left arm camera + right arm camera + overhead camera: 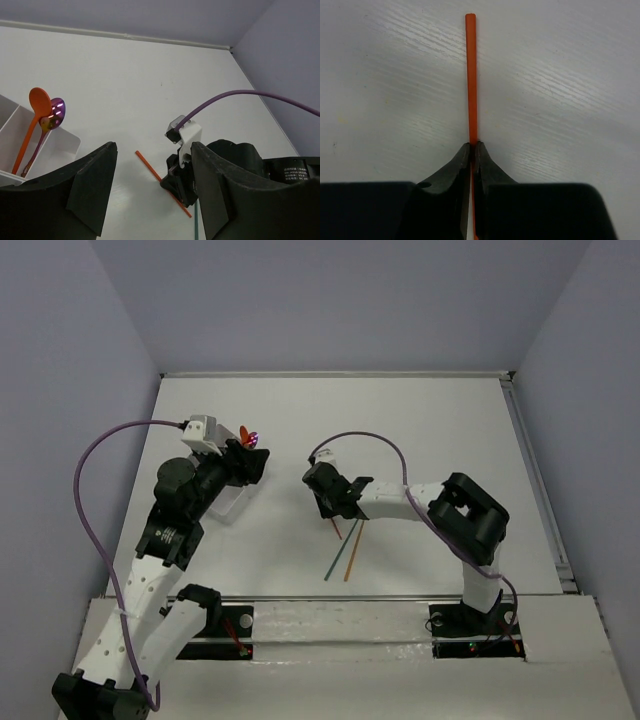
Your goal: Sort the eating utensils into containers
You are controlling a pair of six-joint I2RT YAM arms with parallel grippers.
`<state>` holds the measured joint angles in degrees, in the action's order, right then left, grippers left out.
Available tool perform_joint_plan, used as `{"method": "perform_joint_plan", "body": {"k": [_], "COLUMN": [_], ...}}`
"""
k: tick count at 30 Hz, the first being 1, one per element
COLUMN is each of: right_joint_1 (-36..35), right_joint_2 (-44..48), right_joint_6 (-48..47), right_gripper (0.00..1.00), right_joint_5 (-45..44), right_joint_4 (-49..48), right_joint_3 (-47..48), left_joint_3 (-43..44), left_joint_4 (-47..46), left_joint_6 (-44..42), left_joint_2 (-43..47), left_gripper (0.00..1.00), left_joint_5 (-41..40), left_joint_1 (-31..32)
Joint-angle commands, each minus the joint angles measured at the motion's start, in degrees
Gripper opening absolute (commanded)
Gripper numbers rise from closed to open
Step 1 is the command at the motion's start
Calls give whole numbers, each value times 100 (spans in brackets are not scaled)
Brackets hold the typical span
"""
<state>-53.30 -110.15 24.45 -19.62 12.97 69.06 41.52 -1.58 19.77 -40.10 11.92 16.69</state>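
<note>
My right gripper (pixel 472 147) is shut on a thin red stick (pixel 471 75) that lies on the white table; it also shows in the top view (pixel 327 502). The red stick (pixel 152 169) runs under it in the left wrist view. An orange stick (pixel 353 552) and a teal stick (pixel 338 558) lie just in front of it. My left gripper (pixel 258 466) is open and empty, held over the translucent tray (pixel 228 504). An orange spoon (pixel 36 107) and a shiny purple spoon (pixel 54 112) lean in a tray compartment (pixel 62 146).
The right arm's wrist and purple cable (pixel 235 95) show mostly behind and above the right-hand finger in the left wrist view. Lavender walls close in the table at the back and sides. A metal rail (pixel 400 597) runs along the near edge.
</note>
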Motion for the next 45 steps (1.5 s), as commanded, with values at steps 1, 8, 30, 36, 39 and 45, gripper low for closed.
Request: {"method": "perform_joint_plan", "body": {"k": [1, 8, 30, 36, 39, 45], "right_joint_1": [-32, -32, -524, -691, -743, -805], "right_joint_2": [-350, 484, 2235, 2287, 2331, 2375], "right_joint_6": [218, -194, -300, -327, -344, -309], "right_gripper": [7, 7, 7, 7, 7, 7], "right_joint_5": [-288, -219, 1039, 1100, 1153, 1232], "right_joint_4": [92, -1102, -3530, -3679, -3688, -3802], "right_joint_3": [3, -208, -1219, -1254, -1272, -1421], "left_joint_3": [199, 225, 181, 208, 208, 207], "left_joint_4": [-61, 53, -193, -149, -167, -176], "left_joint_6": [-8, 106, 422, 414, 405, 353], "left_joint_2": [-60, -297, -1395, -1615, -1607, -1536], "left_gripper": [72, 72, 72, 71, 63, 20], "left_joint_5": [267, 302, 1462, 1462, 1366, 1199], "left_joint_1": [19, 19, 19, 19, 19, 19]}}
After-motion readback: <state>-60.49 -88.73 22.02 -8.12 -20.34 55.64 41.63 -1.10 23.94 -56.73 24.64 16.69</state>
